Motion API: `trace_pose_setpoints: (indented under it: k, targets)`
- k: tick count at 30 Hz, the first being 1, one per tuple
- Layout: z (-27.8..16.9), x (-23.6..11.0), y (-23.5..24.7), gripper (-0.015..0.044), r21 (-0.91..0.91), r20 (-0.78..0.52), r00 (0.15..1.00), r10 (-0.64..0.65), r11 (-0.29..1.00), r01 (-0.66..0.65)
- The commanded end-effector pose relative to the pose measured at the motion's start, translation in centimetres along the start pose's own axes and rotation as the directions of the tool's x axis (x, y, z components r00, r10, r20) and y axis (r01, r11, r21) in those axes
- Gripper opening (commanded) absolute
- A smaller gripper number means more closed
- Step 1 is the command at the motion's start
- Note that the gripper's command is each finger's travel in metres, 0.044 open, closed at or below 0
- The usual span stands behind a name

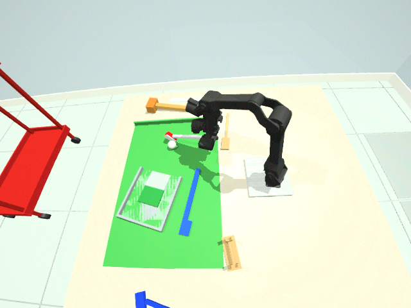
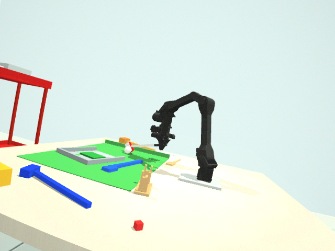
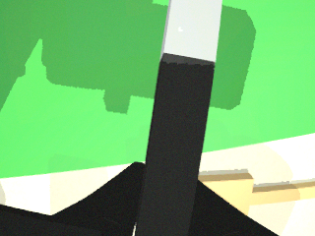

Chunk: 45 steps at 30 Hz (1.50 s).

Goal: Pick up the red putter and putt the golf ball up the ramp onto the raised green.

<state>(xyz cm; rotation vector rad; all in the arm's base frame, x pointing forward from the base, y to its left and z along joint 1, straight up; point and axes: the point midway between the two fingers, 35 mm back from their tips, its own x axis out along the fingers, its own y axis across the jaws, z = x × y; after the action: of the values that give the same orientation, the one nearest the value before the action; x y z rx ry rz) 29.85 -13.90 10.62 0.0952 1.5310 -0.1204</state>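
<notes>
The gripper (image 1: 208, 142) holds the red putter (image 1: 183, 135) by its dark end, and the red head sits right beside the golf ball (image 1: 171, 144) on the green mat (image 1: 139, 239).

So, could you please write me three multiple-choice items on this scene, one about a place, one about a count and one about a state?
1. Where is the golf ball?
A. On the raised green
B. On the green mat, beside the head of the red putter
C. In the red cart

2. How many blue putters show in the exterior view?
A. One
B. Two
C. Four

3. What is the state of the gripper?
A. Open above the ball
B. Shut on the red putter's handle
C. Shut on nothing

Answers:
1 B: the white ball lies on the green mat right beside the head of the red putter, well short of the raised green.
2 B: one blue putter lies on the mat, another blue putter on the table in front.
3 B: the putter's shaft runs from the fingers out to its head.
</notes>
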Motion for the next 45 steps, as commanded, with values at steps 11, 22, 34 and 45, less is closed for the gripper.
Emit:
trace_pose_setpoints:
  k: [11,22,34,45]
  targets:
    - [-0.7,-1.1,8.1,0.0000,-0.020,0.002,1.000,0.011,1.000,-0.011]
    - [-0.7,-5.9,8.0,0.0000,-0.020,0.002,1.000,0.011,1.000,-0.011]
    - [-0.8,-5.2,8.1,0.0000,-0.024,-0.005,1.000,0.015,1.000,-0.015]
    - [-0.8,-5.2,8.1,0.0000,-0.024,-0.005,1.000,0.015,1.000,-0.015]
